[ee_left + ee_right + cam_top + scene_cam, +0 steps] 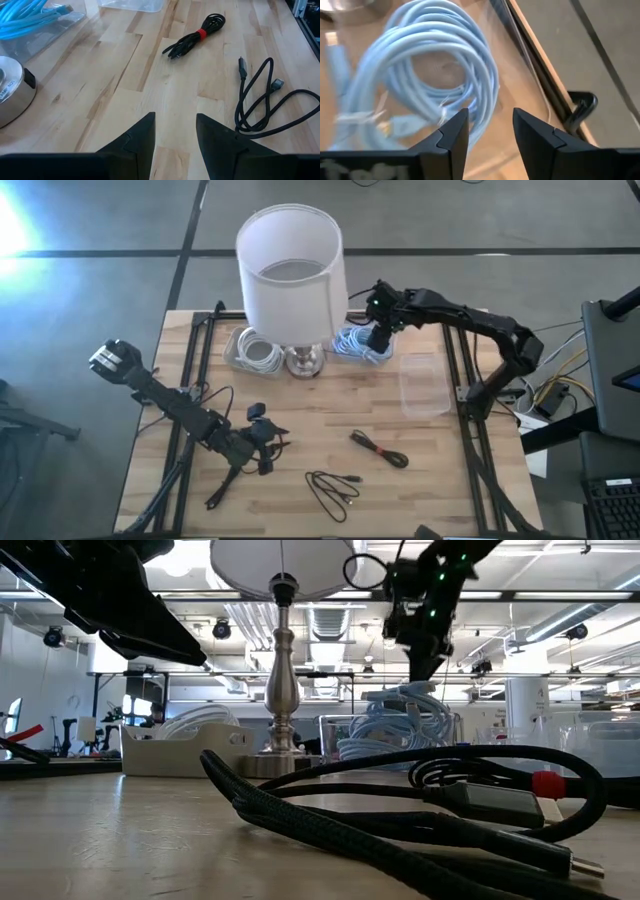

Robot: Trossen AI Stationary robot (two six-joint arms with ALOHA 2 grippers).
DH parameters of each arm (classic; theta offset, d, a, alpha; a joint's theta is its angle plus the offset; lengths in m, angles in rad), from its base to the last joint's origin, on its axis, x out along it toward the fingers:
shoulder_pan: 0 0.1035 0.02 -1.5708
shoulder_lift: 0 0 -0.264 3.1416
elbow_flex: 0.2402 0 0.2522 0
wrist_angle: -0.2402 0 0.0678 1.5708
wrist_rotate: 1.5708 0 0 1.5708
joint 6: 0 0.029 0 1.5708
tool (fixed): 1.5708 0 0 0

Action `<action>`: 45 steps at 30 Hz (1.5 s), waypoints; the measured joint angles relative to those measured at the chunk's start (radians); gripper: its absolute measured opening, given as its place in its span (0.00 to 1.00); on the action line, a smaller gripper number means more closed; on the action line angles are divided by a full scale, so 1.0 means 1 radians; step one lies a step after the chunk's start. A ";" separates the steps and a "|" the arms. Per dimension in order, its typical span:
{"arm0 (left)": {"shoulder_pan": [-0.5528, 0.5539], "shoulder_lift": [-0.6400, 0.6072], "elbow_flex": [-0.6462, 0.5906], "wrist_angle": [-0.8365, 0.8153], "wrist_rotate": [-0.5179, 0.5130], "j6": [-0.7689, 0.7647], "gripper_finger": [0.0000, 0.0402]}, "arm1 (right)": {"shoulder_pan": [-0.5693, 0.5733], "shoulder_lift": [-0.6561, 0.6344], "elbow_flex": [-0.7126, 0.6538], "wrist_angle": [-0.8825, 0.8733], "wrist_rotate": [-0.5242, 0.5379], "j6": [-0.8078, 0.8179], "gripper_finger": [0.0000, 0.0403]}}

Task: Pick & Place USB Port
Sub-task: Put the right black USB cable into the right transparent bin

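Seen from above, the left gripper (262, 442) is held low over the near-left part of the wooden table (420, 480), its jaws spread with nothing between them (the left wrist view shows bare wood in the gap). A bin of white cables (256, 350) is set at the far left of the table, just beside the lamp (292, 275), whose metal base (12, 92) is seen at the edge of the left wrist view. A loose black USB cable (333, 489) is laid near the front edge, to the right of the left gripper, and a second black cable bundled with a red tie (380, 450) is found further right, towards the middle. At the back, just right of the lamp, a coil of light blue USB cable (358, 346) is held in a clear container. The right gripper (378, 338) is positioned directly over that coil, its jaws parted and closed on nothing; the blue loops (425, 65) are seen just beyond the fingertips. An empty clear tray (424, 385) is placed to the right of the blue coil, near the table's right edge.
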 joint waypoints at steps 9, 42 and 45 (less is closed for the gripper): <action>0.000 0.000 0.000 0.000 0.000 0.000 0.36 | 0.104 -0.162 -0.030 -0.197 -0.003 0.237 0.37; 0.027 0.000 0.000 0.016 -0.084 0.020 0.36 | 1.021 0.133 -0.288 0.196 -0.124 0.792 0.27; 0.033 0.000 0.000 0.016 -0.084 0.020 0.36 | 1.020 0.211 -0.229 0.125 -0.092 0.808 0.27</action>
